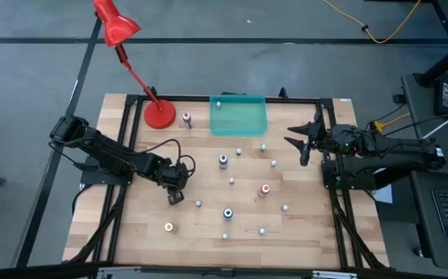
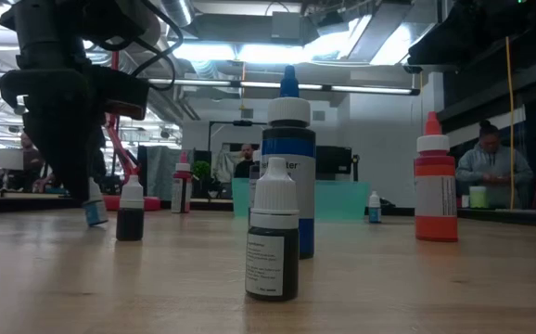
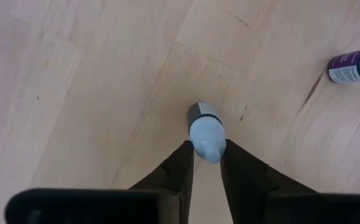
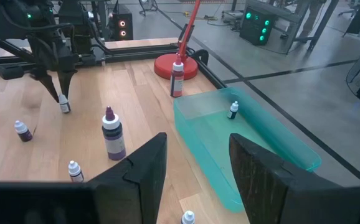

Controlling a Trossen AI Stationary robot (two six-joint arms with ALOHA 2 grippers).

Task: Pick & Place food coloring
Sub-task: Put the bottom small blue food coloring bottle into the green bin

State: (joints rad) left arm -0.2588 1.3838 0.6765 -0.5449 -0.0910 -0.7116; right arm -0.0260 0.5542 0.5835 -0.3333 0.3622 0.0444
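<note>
In the high view the left gripper [image 1: 175,197] sits left of the table's centre, pointing down, its fingers [image 3: 179,168] closed around a small whitish-capped bottle [image 3: 205,132] whose base rests, tilted, on the wood. The left wrist view shows bare boards all round that bottle, with a purple-labelled bottle [image 3: 352,66] lying well apart at the upper right.

The rest of the food coloring [image 1: 264,189] is scattered across the middle and lower-right of the table [image 1: 131,240], mostly well apart. One tiny bottle [image 1: 218,105] stands inside the teal tray [image 1: 243,124] at the upper centre edge, and a pink bottle [image 1: 186,118] stands just beside the red lamp [image 1: 159,114].

The right gripper [image 1: 301,139] hovers at the right edge, near the tray's right side, fingers partly open.
</note>
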